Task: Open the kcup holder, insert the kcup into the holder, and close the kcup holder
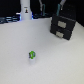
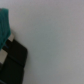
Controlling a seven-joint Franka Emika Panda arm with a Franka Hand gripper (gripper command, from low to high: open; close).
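The kcup holder [image 1: 62, 27] is a black box with two stacked front panels bearing pale marks. It stands on the white table at the back, towards the exterior view's right. The kcup [image 1: 32, 55] is a tiny green pod with a whitish part, alone on the table well in front of the holder and towards the exterior view's left. Grey arm parts [image 1: 61, 9] hang just above and behind the holder; the fingers show as teal pads. The wrist view shows a dark boxy shape [image 2: 12, 62], probably the holder, and bare white table [image 2: 55, 40].
The robot arm's white base stands at the back on the exterior view's left, with dark clutter [image 1: 10, 19] along the table's far edge. A teal finger [image 2: 4, 25] sits at the edge of the wrist view.
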